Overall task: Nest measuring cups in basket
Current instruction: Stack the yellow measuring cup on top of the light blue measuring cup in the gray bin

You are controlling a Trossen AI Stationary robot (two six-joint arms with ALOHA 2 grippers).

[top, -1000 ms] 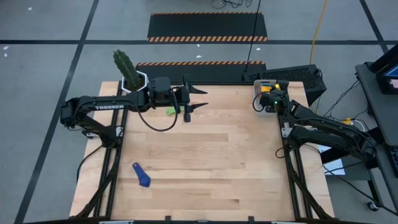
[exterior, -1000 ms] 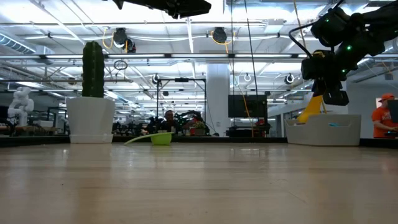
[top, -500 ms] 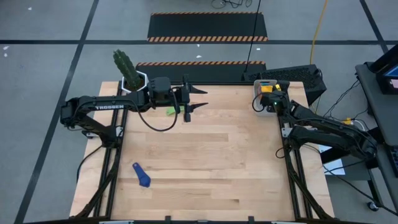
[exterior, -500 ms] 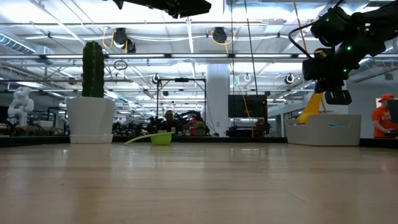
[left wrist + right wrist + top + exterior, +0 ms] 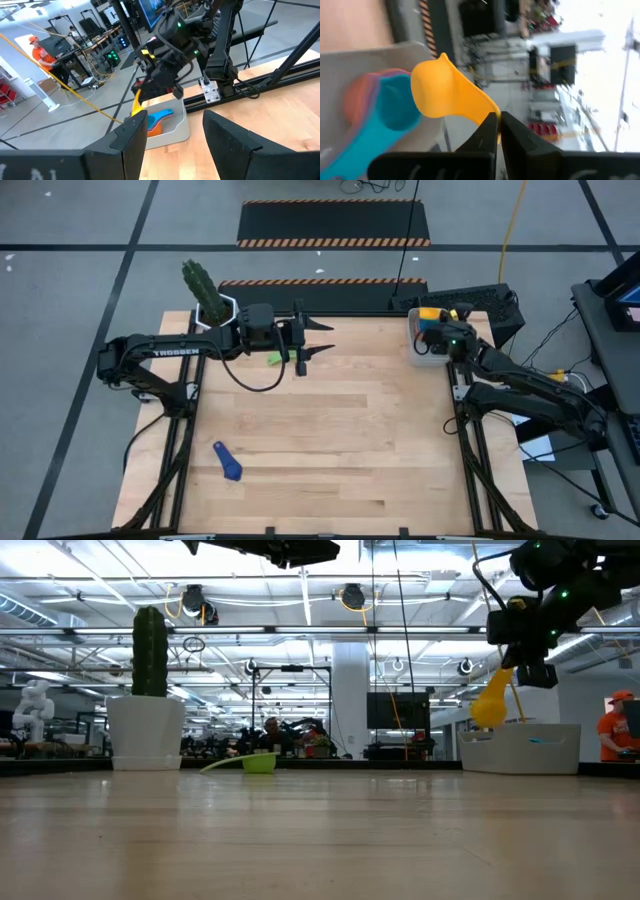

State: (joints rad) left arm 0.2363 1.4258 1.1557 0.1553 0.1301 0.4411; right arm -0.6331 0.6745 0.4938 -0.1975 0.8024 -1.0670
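R gripper (image 5: 497, 131) pinched tight on yellow cup (image 5: 445, 95) handle, I see round scoop hang over basket (image 5: 424, 356) | orange + lt blue cups inside | L gripper (image 5: 318, 340) fingers apart, empty, above green cup (image 5: 273, 359) | blue cup (image 5: 228, 463) near front left

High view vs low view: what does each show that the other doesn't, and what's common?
Only the high view: the dark blue plastic measuring cup lying near the table's front left, and the left gripper open above the wooden table.

Only the low view: a person in an orange shirt in the room behind.

Both: the right gripper shut on the yellow plastic measuring cup above the grey-blue plastic basket, the small green plastic measuring cup, and the white cactus pot.
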